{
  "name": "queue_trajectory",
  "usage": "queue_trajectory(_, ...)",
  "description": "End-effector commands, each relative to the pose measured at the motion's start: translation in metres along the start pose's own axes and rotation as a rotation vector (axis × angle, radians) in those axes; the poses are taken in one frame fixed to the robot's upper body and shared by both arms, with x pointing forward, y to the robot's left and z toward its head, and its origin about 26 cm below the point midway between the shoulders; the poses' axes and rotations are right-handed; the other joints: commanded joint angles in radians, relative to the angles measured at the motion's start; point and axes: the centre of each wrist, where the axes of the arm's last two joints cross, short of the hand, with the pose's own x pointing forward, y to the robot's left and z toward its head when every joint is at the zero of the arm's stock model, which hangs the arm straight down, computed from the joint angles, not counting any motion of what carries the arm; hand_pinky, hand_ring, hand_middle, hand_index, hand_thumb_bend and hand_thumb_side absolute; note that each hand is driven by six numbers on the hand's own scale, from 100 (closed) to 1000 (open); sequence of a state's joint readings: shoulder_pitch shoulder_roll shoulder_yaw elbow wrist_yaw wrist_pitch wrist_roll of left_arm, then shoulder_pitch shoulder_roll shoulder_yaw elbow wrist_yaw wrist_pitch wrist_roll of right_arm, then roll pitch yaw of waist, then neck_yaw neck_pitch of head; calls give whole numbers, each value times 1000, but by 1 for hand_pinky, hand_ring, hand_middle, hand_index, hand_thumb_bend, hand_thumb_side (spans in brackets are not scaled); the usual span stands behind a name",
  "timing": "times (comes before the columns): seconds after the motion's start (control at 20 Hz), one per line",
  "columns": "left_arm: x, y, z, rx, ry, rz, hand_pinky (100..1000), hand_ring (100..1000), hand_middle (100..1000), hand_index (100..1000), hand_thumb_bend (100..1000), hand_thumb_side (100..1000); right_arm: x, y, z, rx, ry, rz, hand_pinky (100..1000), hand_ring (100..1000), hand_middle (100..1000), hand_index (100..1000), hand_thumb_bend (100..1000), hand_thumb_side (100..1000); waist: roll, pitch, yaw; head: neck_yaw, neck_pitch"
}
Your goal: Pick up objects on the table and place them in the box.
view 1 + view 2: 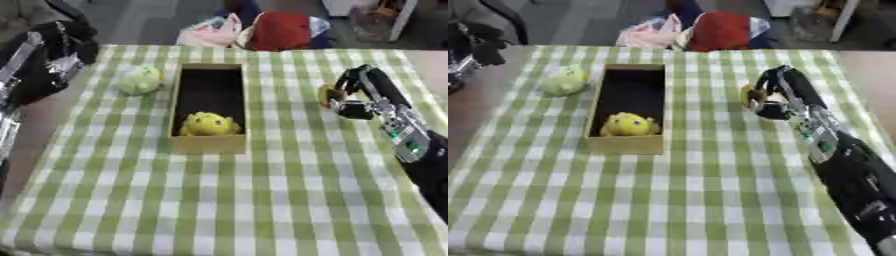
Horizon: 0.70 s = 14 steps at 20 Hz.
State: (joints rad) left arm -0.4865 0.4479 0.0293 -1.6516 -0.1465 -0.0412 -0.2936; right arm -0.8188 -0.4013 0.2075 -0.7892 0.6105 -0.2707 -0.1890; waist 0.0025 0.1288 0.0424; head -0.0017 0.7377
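The table, spread with a green-and-white checked cloth, filled most of the view, and the biggest risk on it was the carry the right arm seemed about to make: reaching in from the right edge, the arm ended in the right hand, whose fingers were curled round a small yellowish object well to the right of the box. So little of that object showed that it could slip out on the way across, or be let go short of the opening and land on the cloth. The box, a long brown cardboard tray, lay lengthwise at mid-table with its near wall toward the robot; the hand would have to clear its right wall, and a knock there could shove the box sideways. Inside, a yellow plush toy already lay at the near end, so a drop there might land on it and bounce out, while the dark far end looked free. Just beside the box's left wall, toward the far left corner, a pale green round toy still waited on the cloth. The left hand hung at the upper left edge, a dark shape; whether its fingers were spread or closed I could not tell. Beyond the far edge sat some red and pale bags, clear of the work.
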Motion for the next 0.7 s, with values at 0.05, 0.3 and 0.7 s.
queue_trajectory(0.05,7,11,-1,20,-23,-22,637,578,608,769,402,686,14,-28,-14,-55,-65,0,547,548,297,349,100,100,-1,-17,-1,-2,0)
queue_trajectory(0.3,9,12,-2,21,-31,-25,639,579,607,768,403,683,47,-42,-30,-62,-181,-38,549,549,299,346,100,100,-5,-19,-3,-7,-6)
queue_trajectory(0.7,16,12,-6,9,-60,-23,640,580,608,768,404,675,121,-53,-55,-3,-405,-93,557,553,307,340,100,100,-15,-25,15,-27,-9)
